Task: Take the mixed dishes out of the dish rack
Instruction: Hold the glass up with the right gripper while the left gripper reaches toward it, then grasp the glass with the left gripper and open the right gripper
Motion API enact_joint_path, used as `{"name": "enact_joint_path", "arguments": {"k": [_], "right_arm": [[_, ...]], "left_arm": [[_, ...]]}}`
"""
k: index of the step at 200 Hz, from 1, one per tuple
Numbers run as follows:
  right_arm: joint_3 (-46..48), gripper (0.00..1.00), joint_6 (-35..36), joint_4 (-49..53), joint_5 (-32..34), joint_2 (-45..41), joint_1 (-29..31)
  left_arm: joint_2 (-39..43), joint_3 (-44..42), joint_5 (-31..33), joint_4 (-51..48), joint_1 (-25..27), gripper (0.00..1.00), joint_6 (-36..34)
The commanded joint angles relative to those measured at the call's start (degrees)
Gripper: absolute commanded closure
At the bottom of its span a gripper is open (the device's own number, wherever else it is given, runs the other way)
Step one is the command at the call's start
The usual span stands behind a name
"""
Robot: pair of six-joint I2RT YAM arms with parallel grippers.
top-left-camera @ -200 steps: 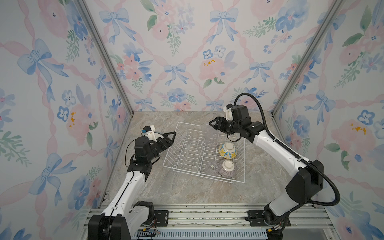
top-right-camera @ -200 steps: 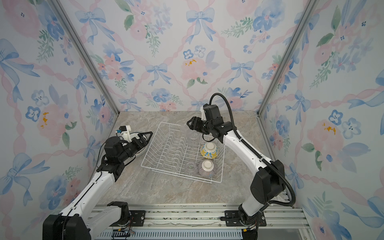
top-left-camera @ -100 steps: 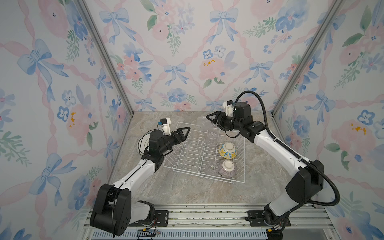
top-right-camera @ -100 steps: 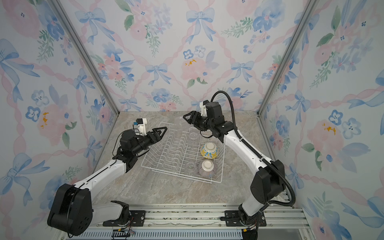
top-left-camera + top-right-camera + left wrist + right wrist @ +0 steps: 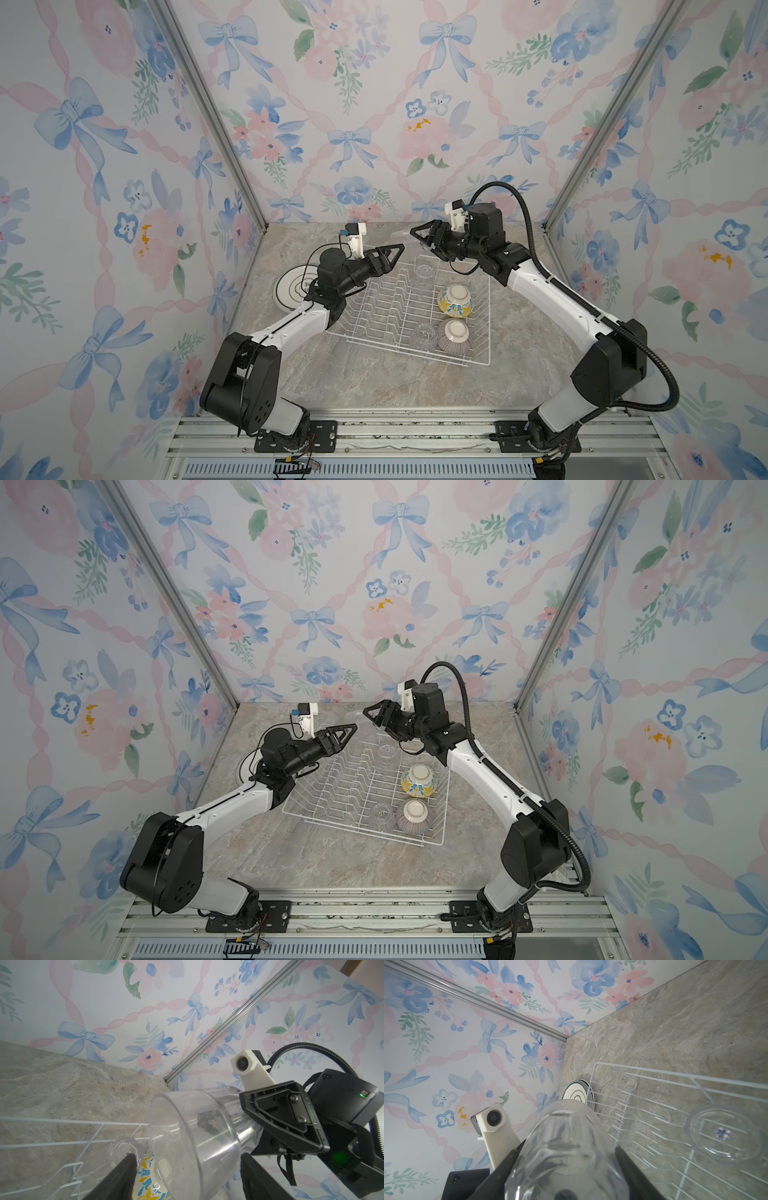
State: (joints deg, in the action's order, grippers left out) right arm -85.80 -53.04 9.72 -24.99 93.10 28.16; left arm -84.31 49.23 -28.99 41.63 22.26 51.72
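Both top views show the white wire dish rack (image 5: 399, 307) (image 5: 365, 787) on the stone table (image 5: 374, 382), and it serves as the landmark. Inside it, near the right arm's side, sit a yellow-blue floral bowl (image 5: 455, 300) (image 5: 418, 782) and a grey-striped bowl (image 5: 453, 336) (image 5: 414, 817), both upside down. One clear glass (image 5: 423, 336) stands just beside the striped bowl, and another glass (image 5: 424, 270) stands at the far end. A stack of white plates (image 5: 291, 289) lies on the table outside the rack, beside the left arm. The right gripper (image 5: 419, 239) (image 5: 373, 716) hangs over the far edge of the rack and holds a third clear glass (image 5: 401, 237) on its side. The left gripper (image 5: 395, 253) (image 5: 348, 732) is above the rack, spread wide and empty, pointing at that glass.

Left wrist view: the held glass (image 5: 195, 1134) has its open mouth toward the camera, and the right gripper's black fingers (image 5: 280, 1113) squeeze its base. The left fingertips (image 5: 124, 1169) stand wide apart with the glass between them.

Right wrist view: the glass (image 5: 566, 1147) sits tight between the two dark fingers (image 5: 629, 1165). The plates (image 5: 577, 1094) lie just past the rack's corner.
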Motion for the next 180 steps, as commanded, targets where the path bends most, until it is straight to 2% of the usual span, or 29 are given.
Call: {"name": "enact_joint_path", "arguments": {"k": [1,112,124,138,146,168,180], "right_arm": [[0.2,0.76,-0.9,-3.4,-1.7,-0.7,-0.3],[-0.5,0.73,-3.7,-6.4,-5.9,3.4,-0.3],[-0.5,0.73,-3.9,-6.4,-6.0,3.7,-0.4],[-0.6,0.73,-4.0,-6.4,-6.3,4.1,-0.3],[-0.6,0.71,-4.0,-6.5,-6.4,4.2,-0.3],[-0.4,0.67,-4.0,-6.6,-6.4,4.0,-0.4],[-0.3,0.56,-3.7,-6.6,-6.4,3.7,-0.5]], "left_arm": [[-1.6,1.8,-1.2,3.0,0.5,0.23,0.5],[-8.5,4.3,-6.4,16.1,1.3,0.62,7.0],[-9.0,4.7,-6.7,16.1,1.4,0.73,7.2],[-9.4,4.8,-6.5,16.1,1.4,0.93,7.6],[-9.6,4.9,-6.3,16.1,1.3,0.99,7.8],[-9.8,4.6,-5.5,16.0,1.2,1.00,8.1],[-9.8,4.2,-4.9,16.0,0.9,1.00,8.3]]}}
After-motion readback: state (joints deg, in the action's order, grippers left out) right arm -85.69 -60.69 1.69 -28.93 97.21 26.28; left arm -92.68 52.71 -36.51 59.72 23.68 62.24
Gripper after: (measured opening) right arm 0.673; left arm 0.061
